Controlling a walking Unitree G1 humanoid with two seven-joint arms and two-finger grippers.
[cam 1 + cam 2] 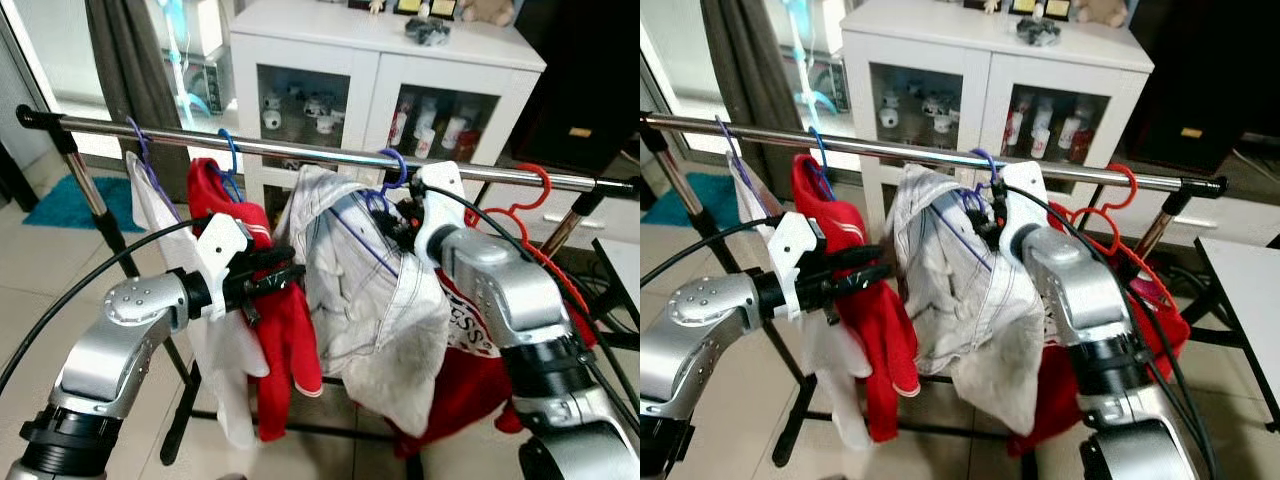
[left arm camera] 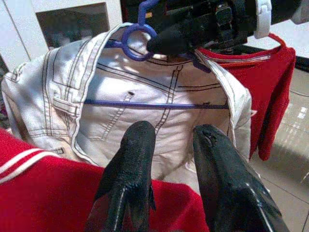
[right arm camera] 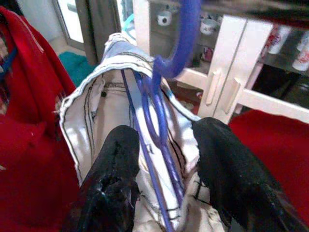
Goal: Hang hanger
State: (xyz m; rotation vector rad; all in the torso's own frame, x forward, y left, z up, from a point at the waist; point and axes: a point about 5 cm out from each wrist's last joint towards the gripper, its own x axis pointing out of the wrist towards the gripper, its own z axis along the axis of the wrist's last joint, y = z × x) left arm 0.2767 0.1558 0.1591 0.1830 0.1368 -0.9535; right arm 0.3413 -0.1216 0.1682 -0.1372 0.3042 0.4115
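Observation:
A purple hanger [image 1: 393, 167] carrying white jeans [image 1: 370, 300] has its hook over the steel rail [image 1: 300, 148]. My right gripper [image 3: 161, 133] is open at the hanger's neck [image 3: 159, 111], one black finger on each side of the wire, just below the rail. My left gripper [image 1: 292, 275] is open and level, its fingers [image 2: 135, 145] pointing at the jeans and resting against a red shirt [image 1: 285, 340] that hangs on a blue hanger [image 1: 229, 160] to the left.
A white garment on a purple hanger [image 1: 140, 150] hangs at the rail's left end. A red hanger [image 1: 535, 195] with a red garment [image 1: 470, 330] hangs on the right. A white glass-door cabinet [image 1: 380, 70] stands behind the rail, and a teal mat [image 1: 70, 200] lies at left.

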